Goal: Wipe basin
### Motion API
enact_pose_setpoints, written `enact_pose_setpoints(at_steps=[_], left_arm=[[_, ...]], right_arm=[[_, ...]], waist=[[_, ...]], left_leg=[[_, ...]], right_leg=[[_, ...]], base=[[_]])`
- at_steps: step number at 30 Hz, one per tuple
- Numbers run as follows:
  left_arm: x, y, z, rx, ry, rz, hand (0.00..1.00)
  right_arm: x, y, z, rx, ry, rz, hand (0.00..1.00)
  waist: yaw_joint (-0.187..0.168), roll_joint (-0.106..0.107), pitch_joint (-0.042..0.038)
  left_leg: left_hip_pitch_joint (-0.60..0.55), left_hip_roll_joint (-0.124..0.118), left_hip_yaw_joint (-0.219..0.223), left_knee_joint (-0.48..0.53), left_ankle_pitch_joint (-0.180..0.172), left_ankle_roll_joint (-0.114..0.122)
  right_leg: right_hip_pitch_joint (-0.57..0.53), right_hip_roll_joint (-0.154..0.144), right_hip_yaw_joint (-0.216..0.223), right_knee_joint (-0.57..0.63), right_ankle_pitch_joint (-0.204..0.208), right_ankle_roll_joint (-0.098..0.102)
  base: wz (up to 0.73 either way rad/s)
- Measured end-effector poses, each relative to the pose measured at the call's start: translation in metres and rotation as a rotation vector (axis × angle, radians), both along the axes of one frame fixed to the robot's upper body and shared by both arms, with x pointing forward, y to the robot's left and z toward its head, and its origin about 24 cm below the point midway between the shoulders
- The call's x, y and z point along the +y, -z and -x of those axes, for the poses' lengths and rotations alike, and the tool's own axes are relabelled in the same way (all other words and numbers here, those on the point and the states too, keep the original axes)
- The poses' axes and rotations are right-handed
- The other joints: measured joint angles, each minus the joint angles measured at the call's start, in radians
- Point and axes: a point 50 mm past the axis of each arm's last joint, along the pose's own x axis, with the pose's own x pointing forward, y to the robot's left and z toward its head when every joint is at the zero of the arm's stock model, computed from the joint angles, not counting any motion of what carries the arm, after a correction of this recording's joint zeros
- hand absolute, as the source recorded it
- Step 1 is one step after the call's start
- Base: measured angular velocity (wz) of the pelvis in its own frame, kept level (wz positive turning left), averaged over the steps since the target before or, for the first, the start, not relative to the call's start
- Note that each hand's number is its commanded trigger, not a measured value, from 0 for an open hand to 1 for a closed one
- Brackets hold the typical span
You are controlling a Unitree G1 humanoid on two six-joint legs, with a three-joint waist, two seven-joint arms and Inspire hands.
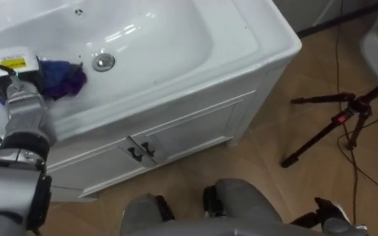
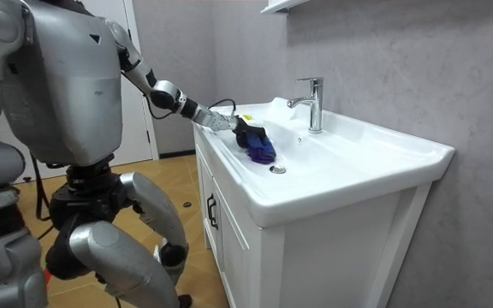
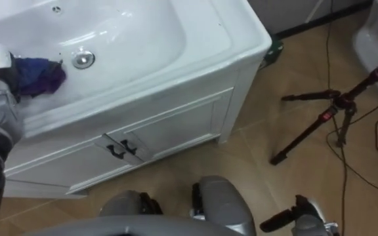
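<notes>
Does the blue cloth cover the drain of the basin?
No, the cloth lies beside the drain, which is fully uncovered.

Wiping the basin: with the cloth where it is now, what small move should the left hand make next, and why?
Probably a sweep to the robot's right, carrying the cloth over the drain. The cloth sits bunched against the left hand at the left end of the basin, just short of the drain, and most of the bowl beyond it is uncovered.
</notes>
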Motion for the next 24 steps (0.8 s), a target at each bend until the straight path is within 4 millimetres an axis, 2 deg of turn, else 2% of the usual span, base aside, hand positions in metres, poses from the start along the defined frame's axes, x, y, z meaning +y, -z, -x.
enact_pose_setpoints(at_steps=[1,4,6,8,11,16,20,24], left_arm=[[0.003,-0.005,-0.002,-0.03,-0.011,0.005,1.0],[0.009,-0.018,-0.008,-0.094,-0.04,0.017,1.0],[0.011,-0.022,-0.01,-0.126,-0.058,0.029,1.0],[0.012,-0.027,-0.013,-0.155,-0.072,0.052,1.0],[0.014,-0.029,-0.013,-0.175,-0.095,0.082,1.0],[0.014,-0.034,-0.018,-0.213,-0.113,0.119,1.0],[0.011,-0.035,-0.019,-0.256,-0.104,0.11,1.0],[0.009,-0.04,-0.023,-0.299,-0.116,0.14,1.0]], right_arm=[[0.002,0.001,0.001,0.001,0.002,-0.004,0.0],[0.007,0.003,0.007,0.02,0.026,-0.021,0.0],[0.007,0.004,0.012,0.033,0.046,-0.026,0.0],[0.007,0.005,0.019,0.05,0.06,-0.03,0.0],[0.008,0.005,0.02,0.046,0.081,-0.038,0.0],[0.011,0.005,0.016,0.024,0.099,-0.054,0.0],[0.016,0.005,0.006,-0.004,0.08,-0.069,0.0],[0.017,0.003,-0.003,-0.039,0.072,-0.076,0.0]], waist=[[-0.006,-0.011,0.0004],[-0.018,-0.031,-0.0071],[-0.022,-0.046,-0.0052],[-0.025,-0.061,-0.009],[-0.025,-0.064,-0.0091],[-0.025,-0.064,-0.0063],[-0.029,-0.053,0.0002],[-0.052,-0.045,0.0009]], left_leg=[[-0.017,0.002,0.0,0.01,-0.007,0.002],[-0.047,0.009,0.003,0.02,-0.018,0.011],[-0.049,0.009,0.003,0.022,-0.018,0.011],[-0.051,0.015,0.009,0.025,-0.018,0.012],[-0.051,0.027,0.018,0.033,-0.02,0.014],[-0.065,0.03,0.013,0.036,-0.02,0.014],[-0.09,0.032,0.006,0.04,-0.02,0.014],[-0.117,0.026,0.005,0.04,-0.02,0.014]], right_leg=[[-0.018,0.0,0.0,0.011,0.001,0.001],[-0.046,0.003,0.0,0.012,0.018,0.003],[-0.047,0.002,-0.001,0.009,0.025,0.004],[-0.047,0.003,-0.002,0.007,0.032,0.003],[-0.048,0.007,-0.003,0.005,0.038,0.001],[-0.057,0.012,-0.002,-0.001,0.045,0.002],[-0.075,0.016,-0.004,-0.011,0.056,0.002],[-0.102,0.011,-0.004,-0.011,0.062,0.006]], base=[[-0.07],[-0.06],[-0.03],[0.0],[-0.08],[0.0],[0.01],[0.05]])
